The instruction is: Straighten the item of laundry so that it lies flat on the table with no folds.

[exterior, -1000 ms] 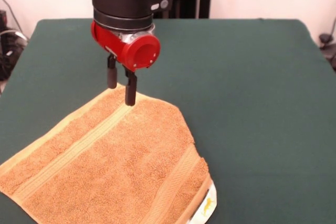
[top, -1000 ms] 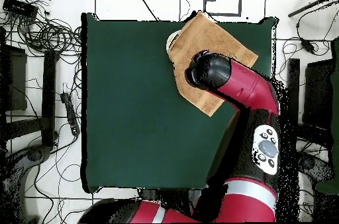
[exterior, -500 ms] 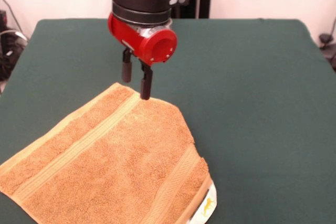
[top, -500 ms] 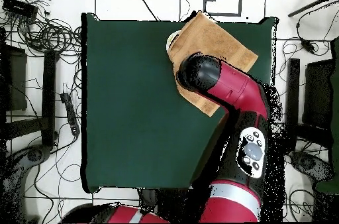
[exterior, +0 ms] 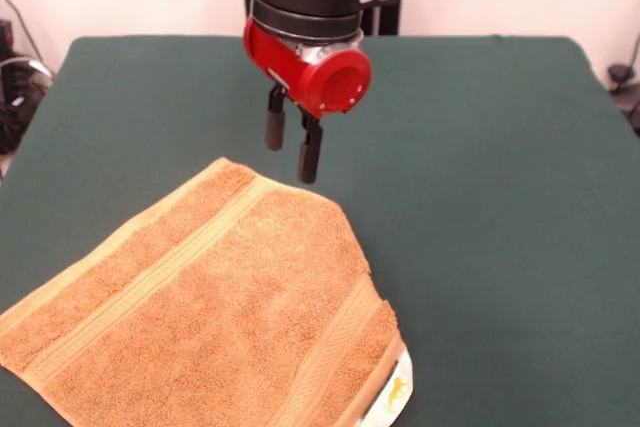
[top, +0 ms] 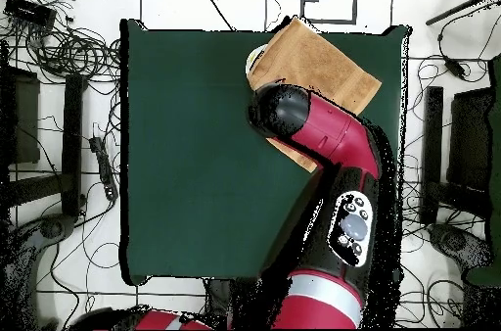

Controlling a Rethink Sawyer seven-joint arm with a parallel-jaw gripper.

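Since the earlier frames the gripper (exterior: 292,153) has travelled sideways off the towel's far corner and now hangs high above the towel's edge, fingers apart and holding nothing. Front view: the towel (exterior: 210,312) lies at the table's near left corner, set diagonally, its long axis running from the near left edge up toward the middle; a white tag (exterior: 395,394) shows at its near right end, where an underlayer peeks out, so a fold appears to remain. Overhead view: the towel (top: 328,68) sits in the top right corner of the table (top: 186,151), partly hidden beneath the arm. Judgement: repositioning between grasps; next, descend on the doubled edge and draw it outward.
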